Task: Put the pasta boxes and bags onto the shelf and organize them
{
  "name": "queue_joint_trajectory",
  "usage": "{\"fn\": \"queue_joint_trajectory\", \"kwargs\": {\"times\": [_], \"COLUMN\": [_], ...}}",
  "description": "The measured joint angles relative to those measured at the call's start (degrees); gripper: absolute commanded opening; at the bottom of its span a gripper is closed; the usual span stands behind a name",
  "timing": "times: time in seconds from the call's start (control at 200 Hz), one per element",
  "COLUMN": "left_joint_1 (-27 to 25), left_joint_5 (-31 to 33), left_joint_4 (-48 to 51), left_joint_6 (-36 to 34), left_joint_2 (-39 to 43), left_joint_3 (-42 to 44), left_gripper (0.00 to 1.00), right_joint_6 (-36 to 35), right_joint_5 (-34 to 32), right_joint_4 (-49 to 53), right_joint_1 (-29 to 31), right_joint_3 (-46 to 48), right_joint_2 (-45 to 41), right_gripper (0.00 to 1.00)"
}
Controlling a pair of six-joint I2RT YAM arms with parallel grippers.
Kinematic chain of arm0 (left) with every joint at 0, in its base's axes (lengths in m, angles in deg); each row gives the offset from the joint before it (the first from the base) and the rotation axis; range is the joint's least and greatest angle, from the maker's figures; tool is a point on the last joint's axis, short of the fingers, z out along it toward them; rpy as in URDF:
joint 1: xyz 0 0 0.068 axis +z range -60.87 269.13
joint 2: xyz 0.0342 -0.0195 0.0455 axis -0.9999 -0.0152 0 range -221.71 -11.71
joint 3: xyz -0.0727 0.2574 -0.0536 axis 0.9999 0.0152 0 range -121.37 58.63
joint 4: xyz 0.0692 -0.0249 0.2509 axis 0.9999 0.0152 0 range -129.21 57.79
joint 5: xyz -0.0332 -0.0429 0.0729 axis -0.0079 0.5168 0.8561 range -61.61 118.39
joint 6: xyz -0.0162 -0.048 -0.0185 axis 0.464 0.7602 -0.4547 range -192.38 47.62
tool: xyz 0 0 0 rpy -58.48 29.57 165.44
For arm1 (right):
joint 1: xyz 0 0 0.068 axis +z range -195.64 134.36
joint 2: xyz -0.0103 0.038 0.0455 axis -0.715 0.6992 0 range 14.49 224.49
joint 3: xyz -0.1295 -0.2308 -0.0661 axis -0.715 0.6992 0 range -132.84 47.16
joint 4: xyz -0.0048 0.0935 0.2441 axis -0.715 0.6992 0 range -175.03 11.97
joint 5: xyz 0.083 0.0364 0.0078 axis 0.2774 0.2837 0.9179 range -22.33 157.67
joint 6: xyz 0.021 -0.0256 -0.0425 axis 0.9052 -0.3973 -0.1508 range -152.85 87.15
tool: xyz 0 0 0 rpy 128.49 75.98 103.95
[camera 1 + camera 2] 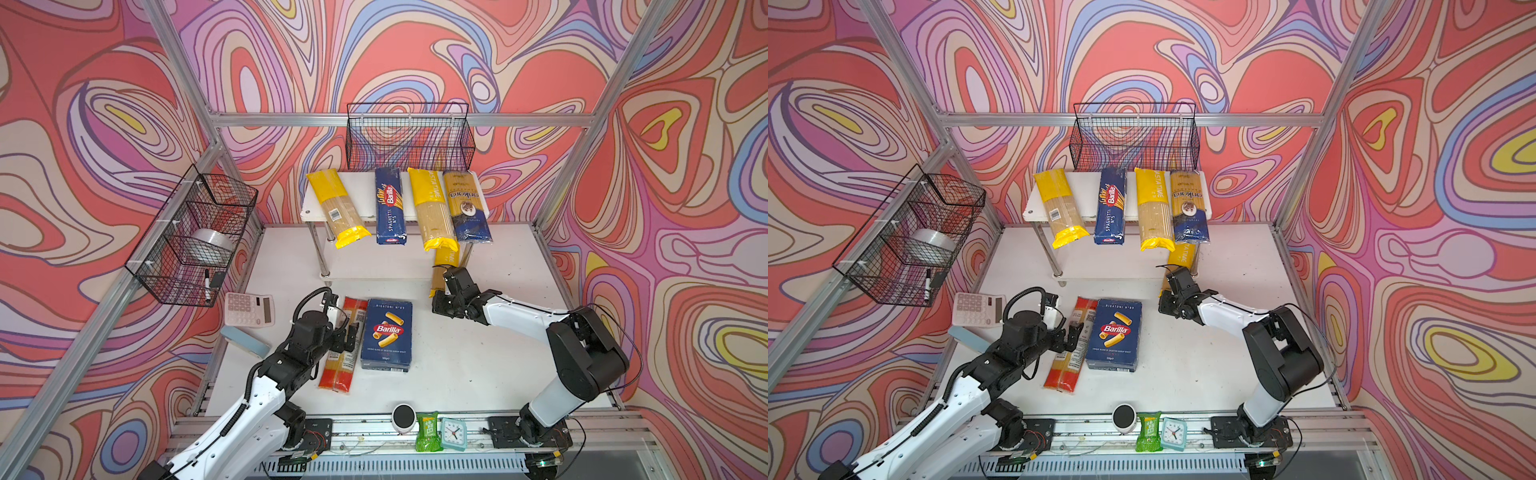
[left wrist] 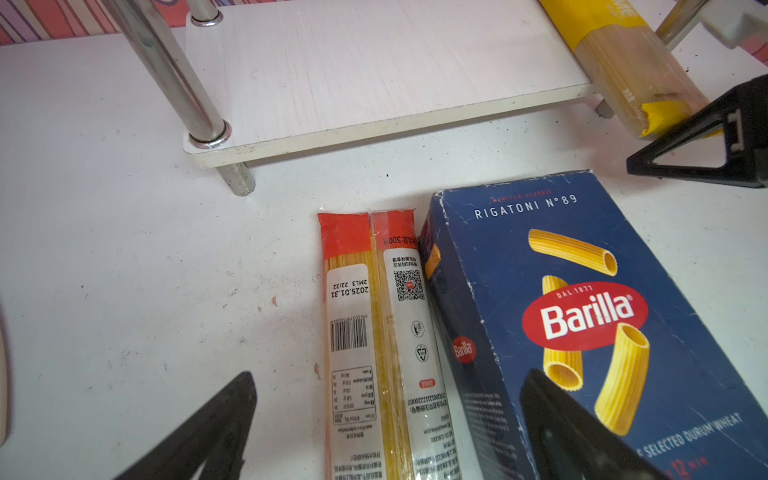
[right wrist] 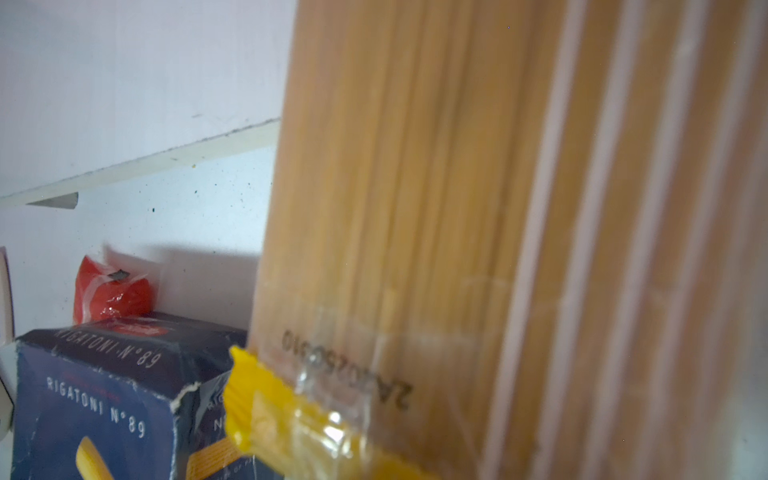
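My right gripper [image 1: 440, 287] sat at the near end of a yellow-ended packet [image 1: 447, 254]. The packet lay along the right end of the lower board of the shelf [image 1: 365, 262], its near end sticking out past the board's front edge over the table [image 1: 478, 353]. I could not tell whether my jaws there were clamped on it or just parted, because the packet filled most of the wrist view.

I judged the step in hand to be the let-go. It seemed best to part the jaws only once the packet's weight rested on the board. I should then nudge it toward the back edge so less overhung, and draw back low, clear of the gold and dark blue packet [image 1: 467, 208] jutting over the top board's front edge just above.

My left gripper [image 1: 351, 332] hung wide open and empty over the middle of the table, a little toward its left edge. Its jaws spanned the red-ended packet [image 2: 365, 311] and part of the rigatoni box [image 2: 582, 311], which lay touching side by side. Before any closing, I thought, it should shift off the box so that only the packet came between the jaws.

The yellow-ended packet was long, slim and clear, packed with pale straw-coloured strands. It had a crinkled yellow seal and a dark printed code near its end.
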Motion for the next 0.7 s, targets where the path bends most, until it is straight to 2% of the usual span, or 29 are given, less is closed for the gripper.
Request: {"fn": "queue_joint_trajectory", "kwargs": {"times": [0.19, 0.29, 0.386, 0.501, 0.591, 0.701], "left_joint_1": [0.00, 0.00, 0.00, 0.00, 0.00, 0.00], "left_joint_5": [-0.48, -0.76, -1.03, -2.27, -3.32, -6.67], "left_joint_4": [0.00, 0.04, 1.22, 5.29, 6.12, 6.64], "left_joint_6": [-0.04, 0.20, 1.92, 4.35, 6.05, 7.91], "left_joint_2": [0.00, 0.11, 0.59, 0.24, -0.57, -2.38], "left_joint_3": [0.00, 0.00, -0.59, -5.64, -9.40, -9.99], "left_gripper": [1.00, 1.00, 1.00, 1.00, 1.00, 1.00], "right_joint_6": [-0.87, -0.94, -0.96, -1.22, -1.07, 1.11], "right_joint_5": [0.90, 0.85, 0.55, 1.62, 1.86, 5.33], "right_joint_4": [0.72, 1.57, 2.54, 4.90, 6.21, 4.90], "right_joint_1": [-0.33, 0.02, 2.99, 6.84, 7.02, 6.86], "right_joint_3": [1.77, 4.15, 7.32, 9.90, 11.19, 14.97], "right_joint_2": [-5.22, -10.19, -16.68, -25.77, -30.95, -36.96], "right_gripper": [0.39, 0.41, 0.44, 0.47, 0.49, 0.52]}}
